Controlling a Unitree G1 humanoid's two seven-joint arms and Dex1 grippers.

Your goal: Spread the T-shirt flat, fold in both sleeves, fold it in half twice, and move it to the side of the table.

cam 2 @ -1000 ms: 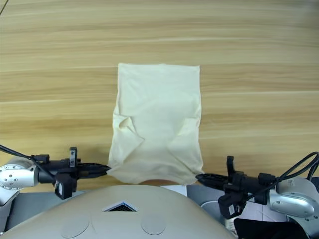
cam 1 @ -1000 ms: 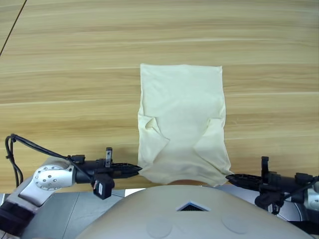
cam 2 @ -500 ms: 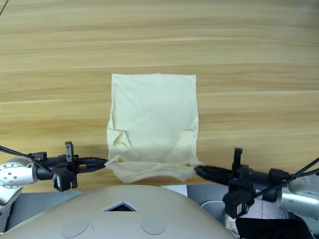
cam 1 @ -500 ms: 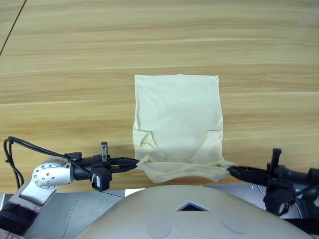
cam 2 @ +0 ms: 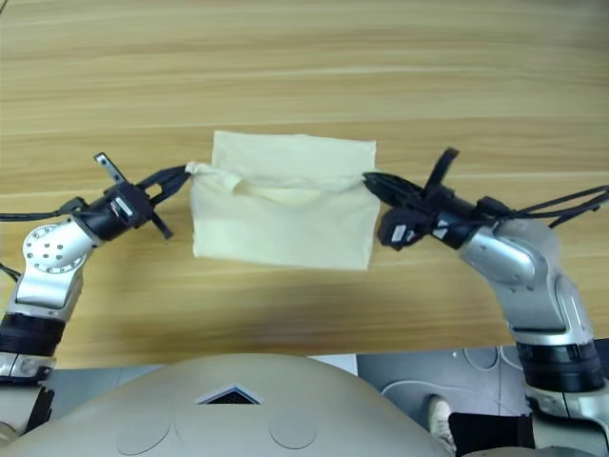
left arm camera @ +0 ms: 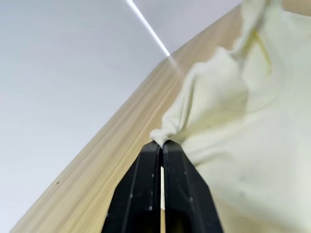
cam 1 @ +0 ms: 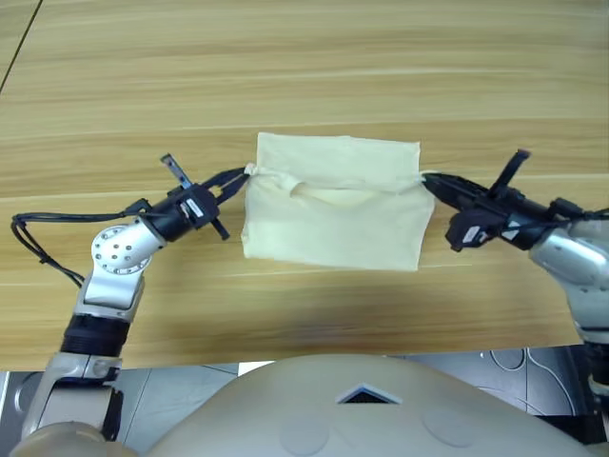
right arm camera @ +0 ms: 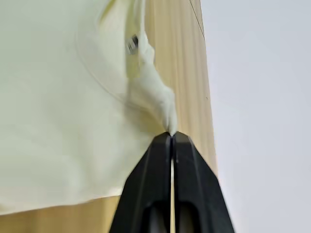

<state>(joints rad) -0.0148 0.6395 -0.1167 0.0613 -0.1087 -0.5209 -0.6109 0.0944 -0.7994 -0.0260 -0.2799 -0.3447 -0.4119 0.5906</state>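
Folded T-shirt (cam 1: 331, 211), far corners pinched in jaws

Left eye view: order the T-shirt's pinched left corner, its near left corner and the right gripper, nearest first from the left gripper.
1. pinched left corner, held in the left gripper
2. near left corner, toward the robot
3. right gripper, across the T-shirt

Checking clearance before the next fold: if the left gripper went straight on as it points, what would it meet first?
The pale yellow folded T-shirt whose corner the left gripper pinches; it points along the far edge. Beyond, probably the right gripper, depth unclear.
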